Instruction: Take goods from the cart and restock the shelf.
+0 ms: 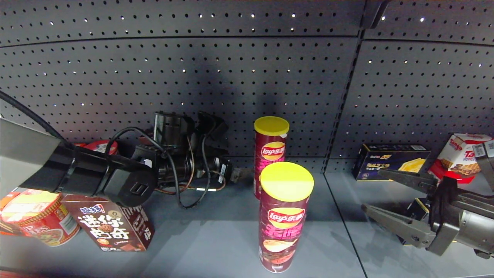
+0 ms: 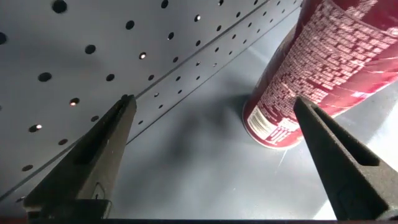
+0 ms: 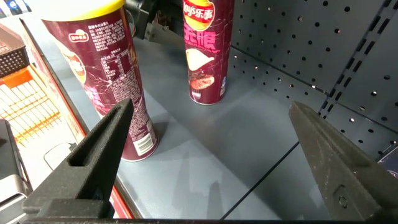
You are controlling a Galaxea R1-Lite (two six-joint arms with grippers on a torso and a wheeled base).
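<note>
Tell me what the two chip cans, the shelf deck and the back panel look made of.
The front chip can and rear chip can: likely cardboard tubes with glossy printed wrap, judging by the sheen; yellow lids look like matte plastic.
The shelf deck: probably painted sheet metal, smooth grey with soft reflections.
The back panel: apparently painted metal, with regular punched holes.

A dark grey pegboard back panel (image 1: 193, 77), light pricking through its holes, rises behind the grey shelf (image 1: 216, 231); a slotted upright (image 1: 346, 96) splits it.
</note>
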